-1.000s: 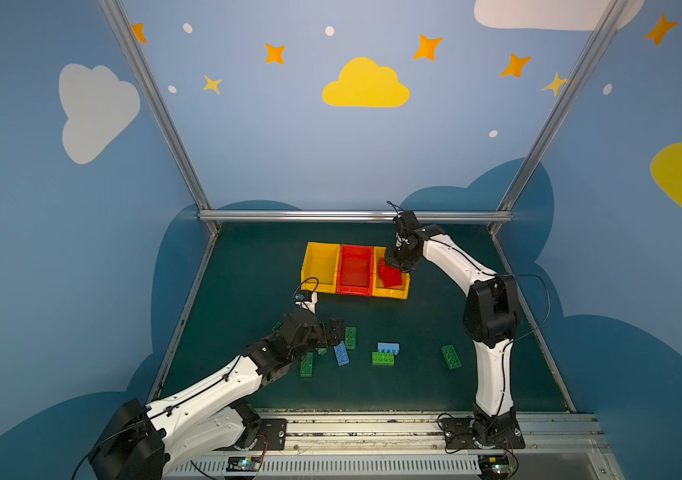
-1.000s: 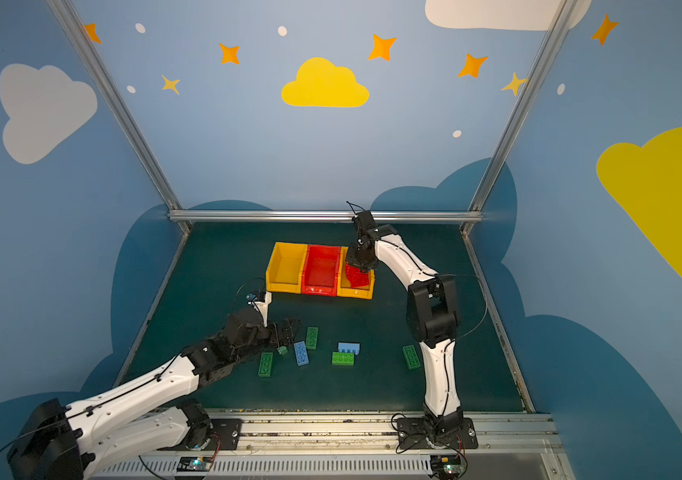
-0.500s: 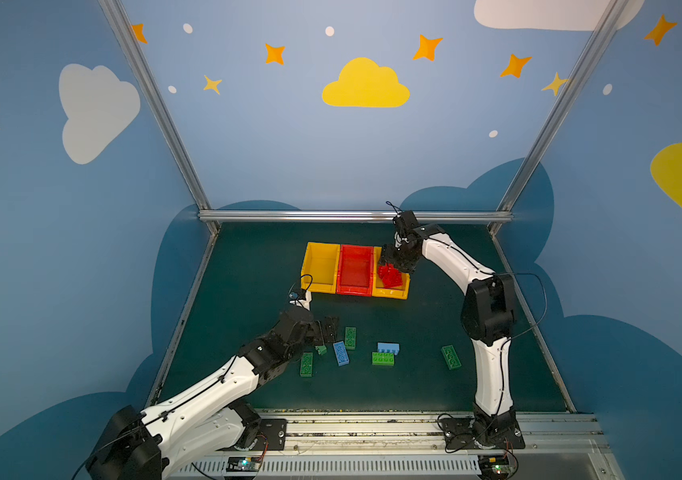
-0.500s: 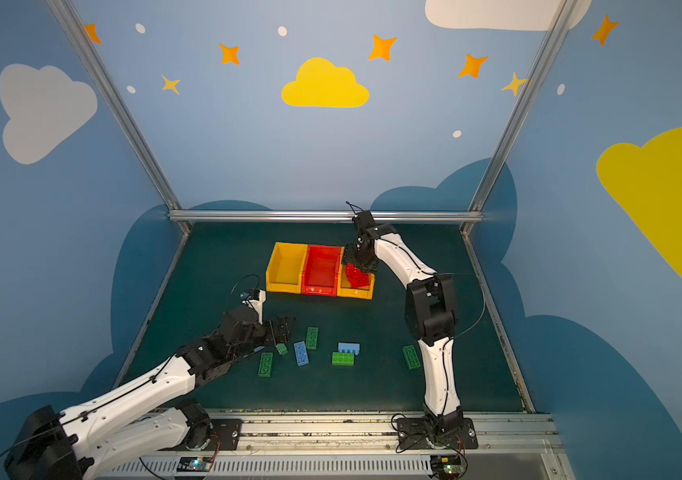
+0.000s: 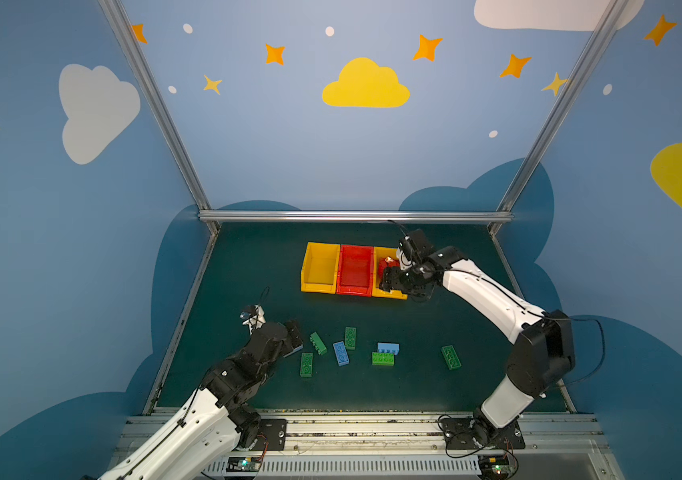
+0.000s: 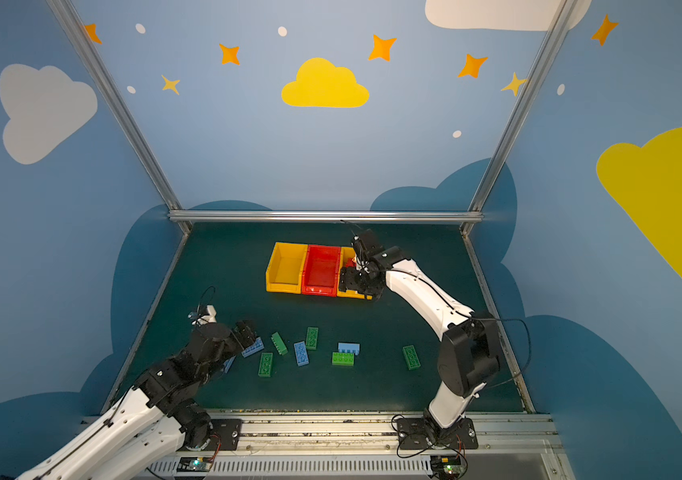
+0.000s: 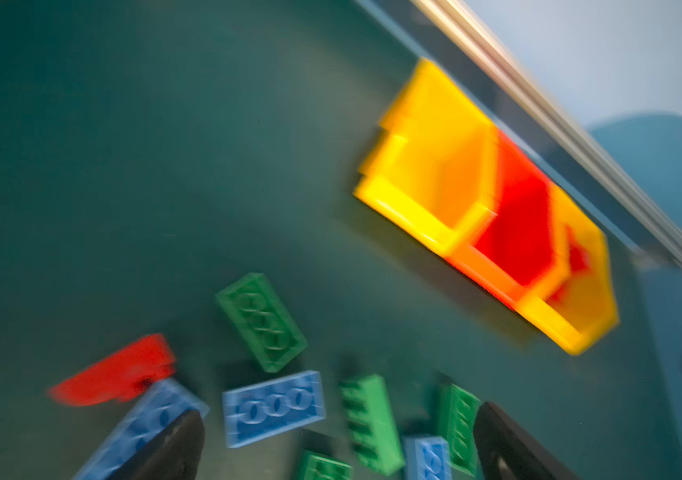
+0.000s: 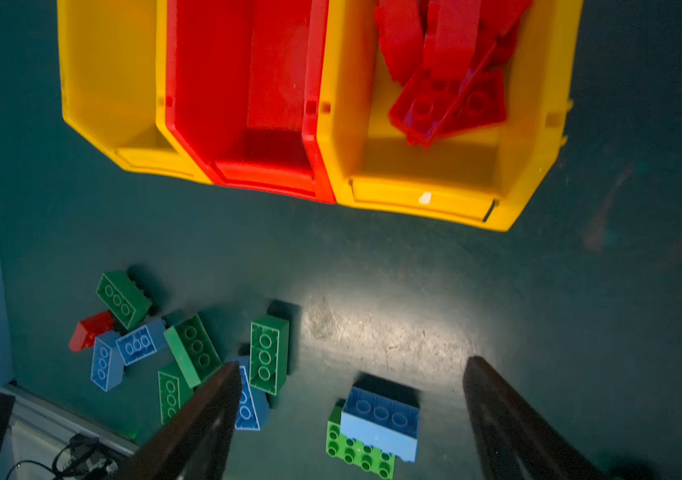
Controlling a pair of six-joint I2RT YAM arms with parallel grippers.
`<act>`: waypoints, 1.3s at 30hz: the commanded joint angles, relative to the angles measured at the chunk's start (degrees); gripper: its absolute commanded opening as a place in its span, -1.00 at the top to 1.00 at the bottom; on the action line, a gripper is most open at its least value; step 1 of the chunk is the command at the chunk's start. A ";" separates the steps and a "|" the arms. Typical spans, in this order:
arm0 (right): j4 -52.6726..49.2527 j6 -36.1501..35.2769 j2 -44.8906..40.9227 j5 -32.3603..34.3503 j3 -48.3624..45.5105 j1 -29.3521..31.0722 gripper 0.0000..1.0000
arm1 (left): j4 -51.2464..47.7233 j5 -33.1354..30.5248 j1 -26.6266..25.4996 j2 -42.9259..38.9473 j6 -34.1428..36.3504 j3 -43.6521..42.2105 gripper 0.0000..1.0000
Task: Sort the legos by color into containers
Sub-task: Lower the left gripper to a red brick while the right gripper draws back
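The containers stand in a row at the back: a yellow bin [image 5: 320, 268], a red bin [image 5: 355, 270] and a second yellow bin [image 5: 391, 294] holding a pile of red legos [image 8: 447, 70]. My right gripper [image 5: 389, 280] hangs open and empty over that bin's front edge; its dark fingers [image 8: 206, 415] frame the mat. Green and blue legos [image 5: 341, 353] lie loose on the near mat, one light blue lego [image 5: 388, 347] resting against a green one [image 5: 383, 358]. My left gripper [image 5: 294, 332] is open and empty over their left end, beside a blue lego [image 6: 253, 347].
A single red lego [image 8: 90, 330] lies at the left of the loose group, hidden under my left arm in both top views. One green lego [image 5: 450, 357] sits apart to the right. Metal rails [image 5: 354, 216] and blue walls bound the mat. The left wrist view is motion-blurred.
My right gripper opened and let its red lego fall into the right yellow bin. My left arm pulled back to the left, away from the middle of the loose legos, staying open.
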 commanded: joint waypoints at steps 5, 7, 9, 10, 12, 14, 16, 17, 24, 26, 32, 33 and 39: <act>2.45 -0.90 -6.79 -0.61 -8.02 0.63 -0.72 | -10.77 0.49 10.54 3.80 -8.47 -0.02 -0.99; 3.01 -1.51 -7.35 -1.25 -8.88 0.62 -0.75 | -9.96 2.75 13.27 6.47 -8.45 0.24 -0.99; 3.44 -2.18 -7.26 -2.17 -9.04 0.59 -0.75 | -9.45 4.80 15.74 9.46 -8.15 0.75 -0.99; 3.80 -2.40 -7.09 -2.98 -9.23 0.54 -0.75 | -9.35 5.44 16.68 10.65 -8.04 1.10 -0.99; 4.82 -2.83 -6.55 -4.83 -9.68 0.55 -0.76 | -9.52 6.02 17.90 12.44 -7.67 1.72 -0.99; 5.97 -3.21 -5.90 -6.35 -10.14 0.54 -0.80 | -9.62 6.43 18.98 13.03 -7.24 2.18 -0.99; 6.53 -3.81 -4.95 -7.32 -10.27 0.59 -0.81 | -9.60 7.01 19.90 13.08 -6.82 2.26 -0.99; 6.66 -4.04 -4.47 -7.61 -10.32 0.54 -0.81 | -9.76 7.33 20.46 13.05 -6.65 2.28 -0.99; 7.85 -5.03 -1.10 -10.75 -10.03 -0.03 -0.82 | -8.62 10.92 23.91 15.37 -4.62 1.51 -0.99; 8.19 -4.82 -0.57 -11.42 -10.09 -0.08 -0.90 | -7.98 12.03 24.59 16.94 -4.38 1.35 -1.00; 9.08 -4.24 -0.47 -11.78 -11.03 -0.11 -0.94 | -5.02 14.36 25.29 20.33 -2.98 1.34 -0.86; 9.08 -4.24 -0.39 -11.79 -11.21 -0.12 -0.95 | -4.80 14.56 25.38 21.02 -2.64 1.60 -0.82; 9.51 -3.77 0.03 -11.79 -11.88 -0.25 -0.95 | -3.81 15.24 25.96 26.82 -2.19 3.12 -0.65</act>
